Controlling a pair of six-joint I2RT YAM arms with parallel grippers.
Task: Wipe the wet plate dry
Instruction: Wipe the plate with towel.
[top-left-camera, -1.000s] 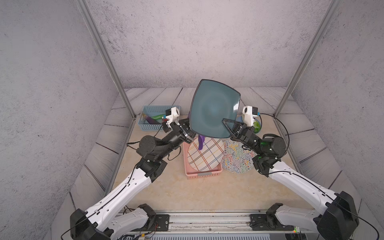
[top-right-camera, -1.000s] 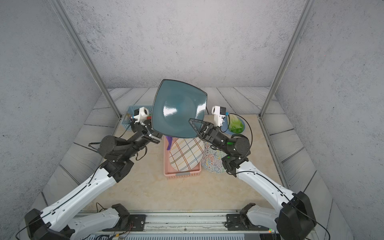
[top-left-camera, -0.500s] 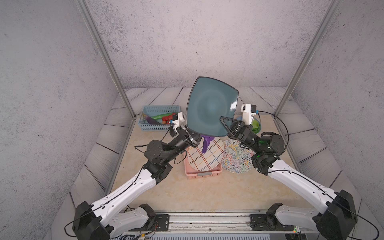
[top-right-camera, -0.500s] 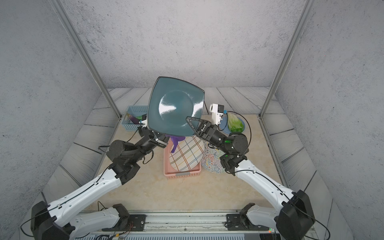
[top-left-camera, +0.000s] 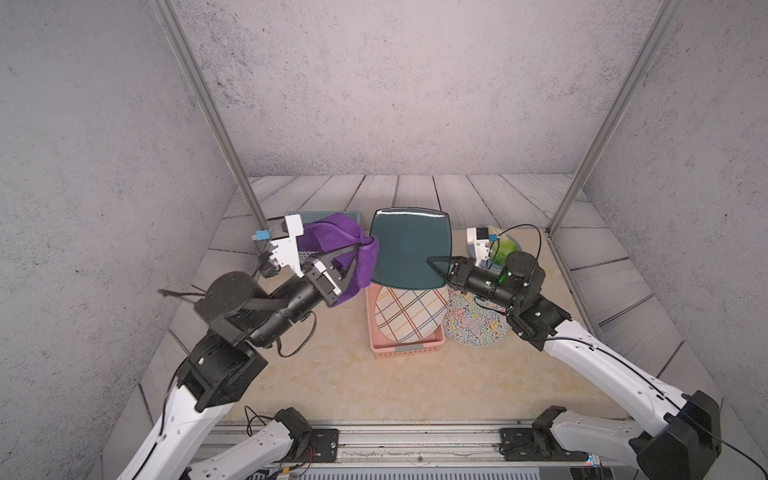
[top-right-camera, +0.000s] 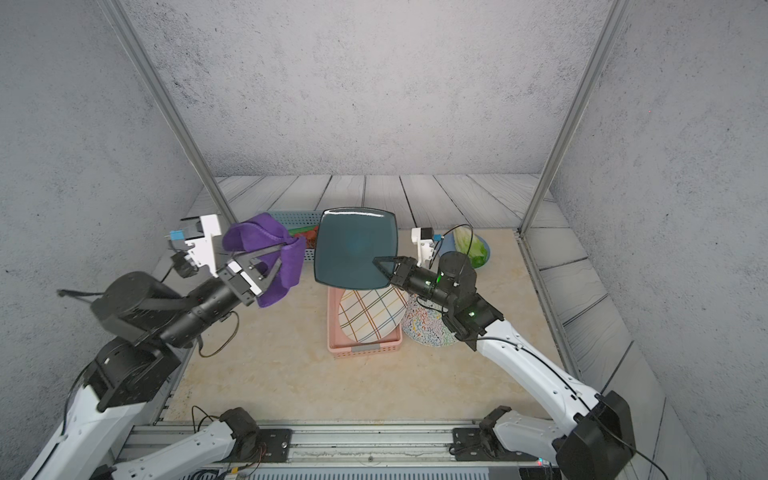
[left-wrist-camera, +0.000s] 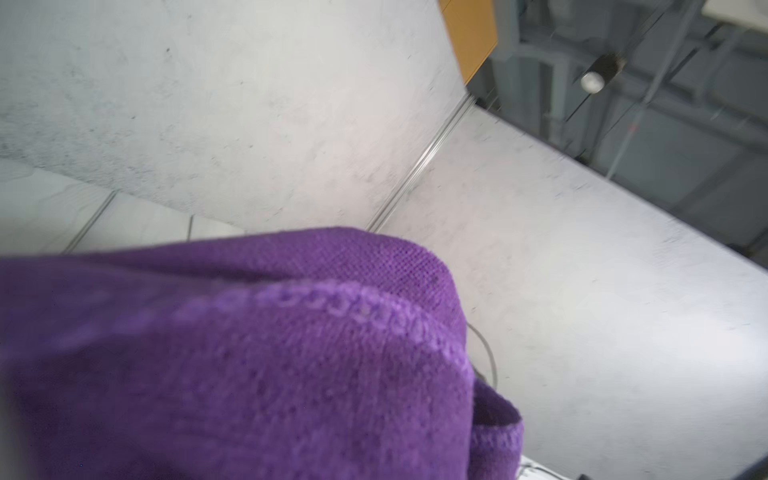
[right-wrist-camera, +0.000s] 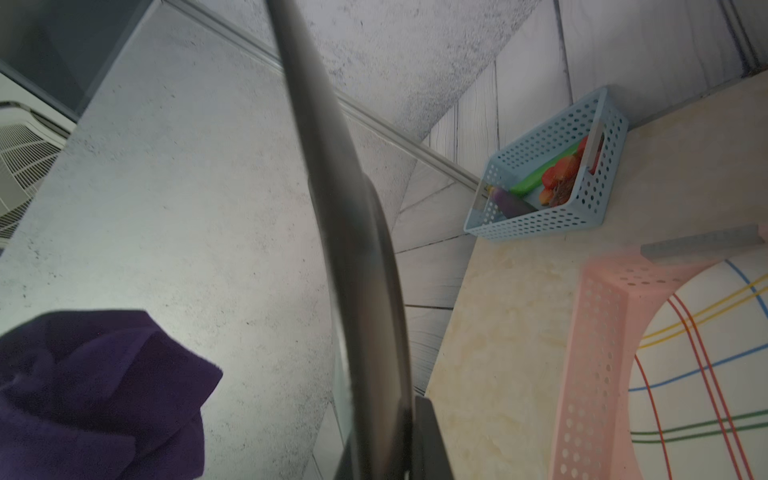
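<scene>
We see the plate (top-left-camera: 409, 249) held up in the air above the pink basket (top-left-camera: 405, 351), its right edge pinched in the clenched right gripper (top-left-camera: 432, 261). The left gripper (top-left-camera: 360, 246) is clamped on the cloth (top-left-camera: 332, 232), just beside the plate. Our right wrist view alone shows the plate edge-on and what lies in the blue basket (right-wrist-camera: 540, 224). The left wrist view shows mostly cloth.

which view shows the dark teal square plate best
Both top views: the dark teal square plate faces the camera, face and glossy rim visible, the right gripper shut on its edge. The right wrist view shows it only edge-on and blurred. The left wrist view shows none of it, just the purple cloth.
</scene>
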